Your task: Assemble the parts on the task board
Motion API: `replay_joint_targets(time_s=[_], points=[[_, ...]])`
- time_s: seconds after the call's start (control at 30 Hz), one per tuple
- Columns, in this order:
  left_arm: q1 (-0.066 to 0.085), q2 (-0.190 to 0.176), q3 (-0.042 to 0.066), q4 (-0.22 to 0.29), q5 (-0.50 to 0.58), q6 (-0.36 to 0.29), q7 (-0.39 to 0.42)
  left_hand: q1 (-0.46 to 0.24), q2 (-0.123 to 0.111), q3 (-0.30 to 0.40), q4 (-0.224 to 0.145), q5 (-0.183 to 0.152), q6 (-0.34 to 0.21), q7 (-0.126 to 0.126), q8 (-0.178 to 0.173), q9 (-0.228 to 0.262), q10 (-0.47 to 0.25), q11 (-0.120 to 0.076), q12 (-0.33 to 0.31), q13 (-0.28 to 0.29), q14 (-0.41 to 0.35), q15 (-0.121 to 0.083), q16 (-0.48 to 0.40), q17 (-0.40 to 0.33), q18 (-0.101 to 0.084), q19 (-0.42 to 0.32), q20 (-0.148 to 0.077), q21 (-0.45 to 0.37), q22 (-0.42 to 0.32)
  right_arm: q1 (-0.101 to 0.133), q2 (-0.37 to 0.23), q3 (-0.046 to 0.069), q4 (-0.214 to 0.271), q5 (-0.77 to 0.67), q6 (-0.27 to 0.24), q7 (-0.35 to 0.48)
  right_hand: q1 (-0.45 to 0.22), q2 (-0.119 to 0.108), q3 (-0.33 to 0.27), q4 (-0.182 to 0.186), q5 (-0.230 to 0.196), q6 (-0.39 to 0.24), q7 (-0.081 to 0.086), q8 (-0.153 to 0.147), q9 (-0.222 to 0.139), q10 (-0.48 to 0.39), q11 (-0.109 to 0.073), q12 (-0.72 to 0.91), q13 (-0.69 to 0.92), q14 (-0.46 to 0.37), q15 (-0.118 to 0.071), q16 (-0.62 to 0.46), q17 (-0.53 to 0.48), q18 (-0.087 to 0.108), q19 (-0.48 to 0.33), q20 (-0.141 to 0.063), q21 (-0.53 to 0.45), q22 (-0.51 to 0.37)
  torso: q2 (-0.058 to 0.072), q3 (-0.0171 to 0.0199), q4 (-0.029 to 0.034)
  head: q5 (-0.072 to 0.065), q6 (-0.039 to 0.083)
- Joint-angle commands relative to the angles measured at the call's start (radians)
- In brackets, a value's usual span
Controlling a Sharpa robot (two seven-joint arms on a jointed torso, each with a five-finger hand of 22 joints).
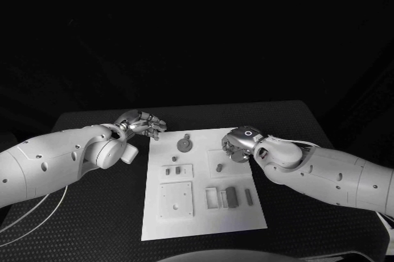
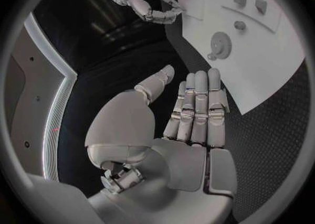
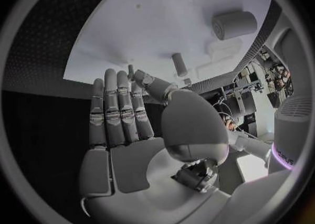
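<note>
Task board (image 1: pixel 201 216) between two hands, left (image 1: pixel 143 125) empty and right (image 1: pixel 239 143) holding a small peg, fingers (image 2: pixel 197 106) straight.

Dim bkgd, task board (image 1: pixel 205 216) bright w/ soft shadows; wrist views fisheye, edges bent, dark rim

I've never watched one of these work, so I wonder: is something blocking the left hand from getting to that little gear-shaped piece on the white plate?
Nothing visible does. The left hand is open beside the task board, with only bare board before the gear piece.
</note>
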Motion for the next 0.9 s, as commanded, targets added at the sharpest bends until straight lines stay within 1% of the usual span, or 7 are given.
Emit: replay_joint_targets(time_s=[0.03,0.13,0.27,0.37,0.47,0.77,0.9], points=[[0.001,0.002,0.001,-0.001,0.005,0.003,0.006,-0.01,-0.002,-0.004,0.0,-0.003,-0.006,-0.002,0.003,-0.001,-0.009,0.0,-0.001,0.001,0.002,0.002,-0.006,0.0,0.015,0.002,0.006,-0.006,-0.001,0.005,-0.008,0.003,0.011,0.031,0.014,0.02,-0.003,-0.01,0.004,-0.001,0.0,0.005,0.002,-0.001,0.001,0.005,-0.001,0.003,-0.001,0.007,0.0,0.005,0.001,0.018,0.006,-0.001,-0.006,0.002,0.001,0.0,0.0001,-0.001,0.0],[0.001,0.002,0.001,-0.001,0.005,0.003,0.005,-0.01,-0.002,-0.004,0.0,-0.003,-0.006,-0.002,0.003,-0.001,-0.009,0.0,-0.001,0.001,0.002,0.002,-0.006,0.0,0.016,0.002,0.006,-0.006,-0.001,0.007,-0.018,0.007,0.029,0.059,0.015,0.026,-0.004,-0.01,0.004,-0.001,0.0,0.005,0.002,-0.002,0.001,0.005,-0.001,0.003,-0.001,0.007,0.0,0.004,0.002,0.018,0.006,0.0,-0.006,0.002,0.0,0.0001,0.0008,0.0,0.0],[0.001,0.0,0.001,-0.003,0.005,0.005,0.004,-0.01,-0.002,-0.004,0.0,-0.003,-0.006,-0.002,0.003,-0.002,-0.009,0.0,-0.001,0.001,0.002,0.002,-0.006,0.001,0.016,0.002,0.007,-0.007,-0.002,0.009,-0.038,0.023,0.079,0.121,0.0,0.05,-0.004,-0.01,0.004,-0.001,0.0,0.004,0.002,-0.002,0.001,0.005,-0.001,0.002,-0.001,0.007,0.0,0.004,0.002,0.018,0.006,0.0,-0.007,0.002,0.0,-0.0005,0.0004,0.003,-0.001],[0.002,0.001,0.001,-0.005,0.005,0.004,0.005,-0.01,-0.002,-0.004,0.0,-0.003,-0.007,-0.002,0.003,-0.002,-0.009,0.0,-0.001,0.001,0.002,0.002,-0.007,0.001,0.016,0.002,0.007,-0.007,-0.002,0.009,-0.047,0.032,0.117,0.184,-0.029,0.079,-0.004,-0.009,0.004,-0.001,0.0,0.004,0.002,-0.002,0.001,0.006,-0.001,0.002,-0.001,0.007,0.0,0.004,0.003,0.018,0.007,0.0,-0.007,0.002,0.0,-0.0008,-0.0005,0.012,0.001],[0.002,0.001,0.001,-0.008,0.006,0.001,0.01,-0.01,-0.002,-0.004,0.0,-0.003,-0.007,-0.002,0.003,-0.002,-0.009,0.0,-0.001,0.001,0.002,0.002,-0.007,0.001,0.016,0.002,0.007,-0.007,-0.002,0.009,-0.049,0.033,0.149,0.225,-0.047,0.111,-0.005,-0.008,0.004,-0.001,0.0,0.003,0.003,-0.003,0.002,0.005,-0.001,0.001,-0.001,0.007,0.0,0.003,0.004,0.018,0.007,0.0,-0.008,0.002,-0.001,-0.001,-0.0009,0.022,0.003],[0.004,0.004,0.001,-0.021,0.015,-0.014,0.025,-0.009,-0.002,-0.004,0.0,-0.003,-0.006,-0.002,0.005,-0.001,-0.008,0.0,0.0,0.002,0.003,0.002,-0.007,0.001,0.016,0.003,0.006,-0.008,-0.001,0.009,-0.001,0.03,0.19,0.249,-0.017,0.141,-0.006,-0.005,0.005,-0.001,0.0,-0.001,0.004,-0.006,0.003,0.002,0.001,-0.004,-0.001,0.004,0.002,-0.001,0.006,0.018,0.006,0.001,-0.013,0.001,-0.001,-0.0015,0.0001,0.071,0.001],[0.007,0.009,0.001,-0.029,0.02,-0.021,0.031,-0.009,-0.002,-0.004,0.0,-0.003,-0.005,-0.002,0.006,-0.001,-0.007,-0.001,0.001,0.003,0.003,0.002,-0.007,0.001,0.016,0.003,0.006,-0.008,-0.001,0.006,0.044,0.004,0.184,0.22,-0.015,0.149,-0.006,-0.004,0.005,-0.001,0.0,-0.001,0.004,-0.006,0.003,0.002,0.001,-0.004,-0.001,0.004,0.003,-0.002,0.007,0.018,0.006,0.002,-0.014,0.001,-0.001,-0.0031,0.0017,0.09,-0.002]])
